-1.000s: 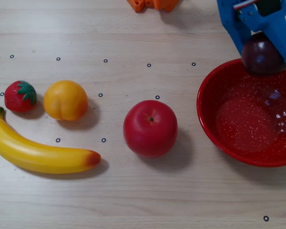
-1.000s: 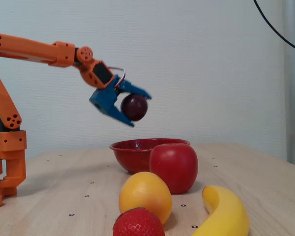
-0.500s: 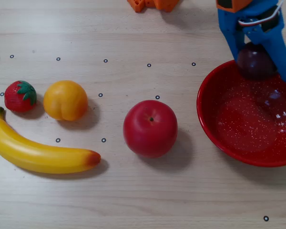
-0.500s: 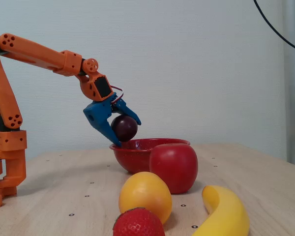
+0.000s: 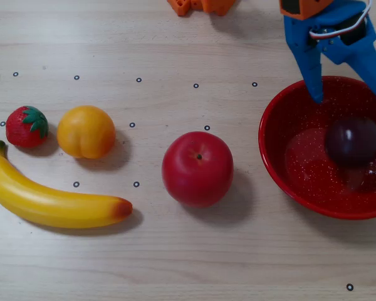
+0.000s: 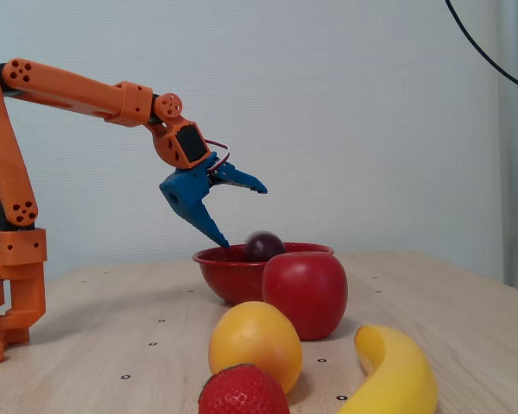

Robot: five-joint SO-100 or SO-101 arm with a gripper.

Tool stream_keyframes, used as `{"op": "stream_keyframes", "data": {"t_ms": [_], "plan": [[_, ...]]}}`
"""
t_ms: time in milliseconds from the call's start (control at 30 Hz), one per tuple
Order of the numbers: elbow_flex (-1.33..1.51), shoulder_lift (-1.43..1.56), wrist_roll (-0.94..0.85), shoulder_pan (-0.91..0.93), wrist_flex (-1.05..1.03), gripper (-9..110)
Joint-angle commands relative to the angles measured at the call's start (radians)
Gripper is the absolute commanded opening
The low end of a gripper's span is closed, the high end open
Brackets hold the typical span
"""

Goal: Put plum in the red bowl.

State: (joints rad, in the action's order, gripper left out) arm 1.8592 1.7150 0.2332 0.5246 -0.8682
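We see the plum (image 5: 353,140) inside the red bowl (image 5: 282,169), right half, near desk's right edge. Gripper (image 5: 352,101) spread wide, holding nothing, above bowl's far rim; plum sits apart from it, just below the fingertips (image 6: 217,239).

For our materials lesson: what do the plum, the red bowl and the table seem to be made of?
Plum: likely moulded plastic, since its dark skin is glossy.
Red bowl: possibly enamelled metal or melamine, given the shiny red glaze with fine white speckles.
Table: pale wood or wood-look laminate, as it shows grain lines under a matt finish.
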Motion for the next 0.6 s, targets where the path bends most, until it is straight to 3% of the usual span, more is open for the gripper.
{"op": "stream_keyframes", "data": {"t_ms": [0,100,233,433,567], "plan": [[-0.109,0.029,-0.018,-0.034,-0.015,47],[-0.127,0.046,-0.021,-0.043,-0.021,43],[-0.158,0.095,-0.018,-0.063,-0.046,22],[-0.17,0.173,-0.032,-0.115,-0.13,3],[-0.155,0.245,-0.055,-0.163,-0.166,0]]}}
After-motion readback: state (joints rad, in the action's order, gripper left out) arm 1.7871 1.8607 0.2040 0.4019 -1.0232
